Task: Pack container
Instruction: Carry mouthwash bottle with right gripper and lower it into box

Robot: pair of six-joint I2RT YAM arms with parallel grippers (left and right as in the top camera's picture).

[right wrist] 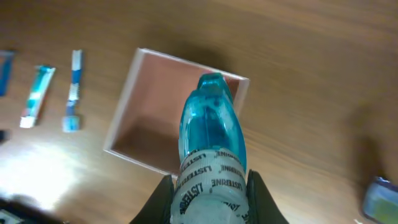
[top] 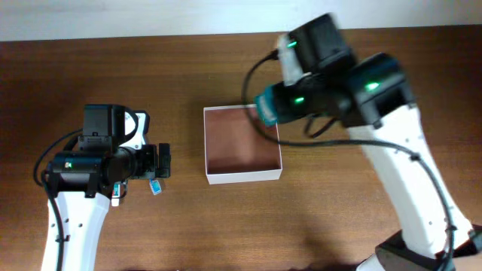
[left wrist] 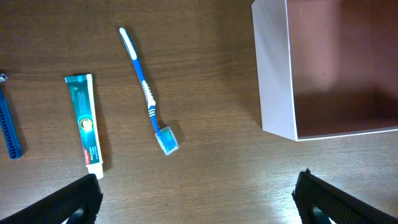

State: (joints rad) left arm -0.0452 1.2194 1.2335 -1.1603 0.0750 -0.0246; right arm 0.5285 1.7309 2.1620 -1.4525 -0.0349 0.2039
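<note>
One slick blue bottle, prob. heavy-ish, is best held at its cap, where the right gripper squeezes it; left gripper gapes wide, empty.

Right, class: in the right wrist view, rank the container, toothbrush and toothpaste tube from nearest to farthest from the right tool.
From the right tool, holding the mouthwash bottle:
1. The container, directly beneath the bottle.
2. The toothbrush, left of the container.
3. The toothpaste tube, farther left again.
</note>
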